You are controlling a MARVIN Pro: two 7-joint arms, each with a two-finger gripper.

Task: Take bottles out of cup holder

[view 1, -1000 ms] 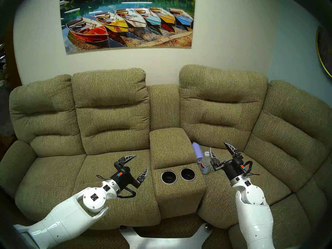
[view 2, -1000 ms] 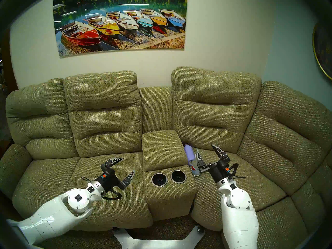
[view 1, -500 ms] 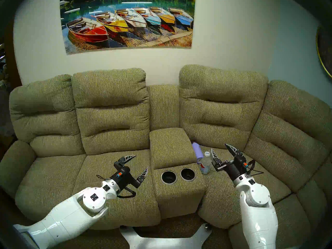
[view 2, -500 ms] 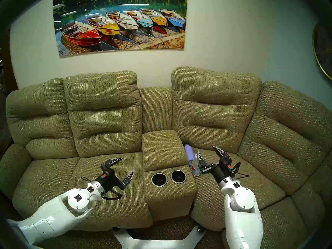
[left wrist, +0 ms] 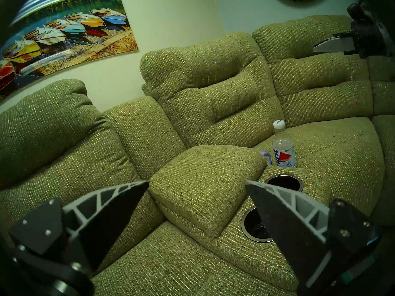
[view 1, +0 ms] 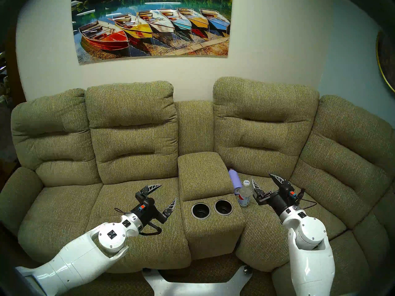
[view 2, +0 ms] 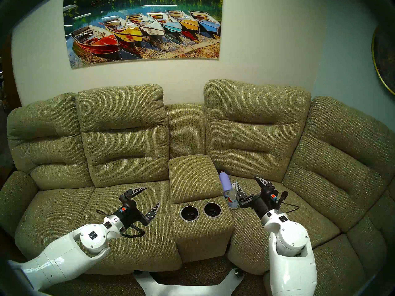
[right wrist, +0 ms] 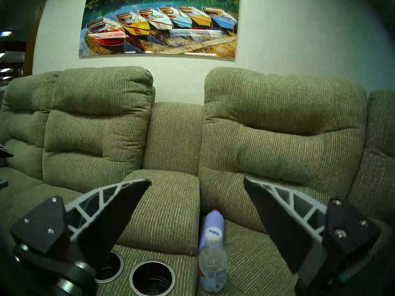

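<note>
Olive fabric: the sofa console carries the cup holder at its near end, two black wells with silver rims side by side; nothing shows inside either well in any view.
Water bottle: the clear plastic bottle with white cap stands upright on the seat cushion just right of the console, outside the wells.
Flask: the lavender flask lies on its side in the crease between console and right seat, farther back than the clear bottle and apparently touching it.
Right gripper: the right gripper hangs just right of the clear bottle, jaws spread wide, holding nothing; its left finger is near the bottle but apart from it.
Left gripper: the left gripper hovers over the left seat, near the console's left side, jaws spread, holding nothing.
Stage: judging by the bare wells, both bottles are out and the job looks nearly complete.
Doing it well: draw the right arm away to the right and up, not sweeping left, so the near finger does not clip the upright bottle.
Risk: the soft cushion gives poor footing; a light nudge could topple the bottle against the flask.
</note>
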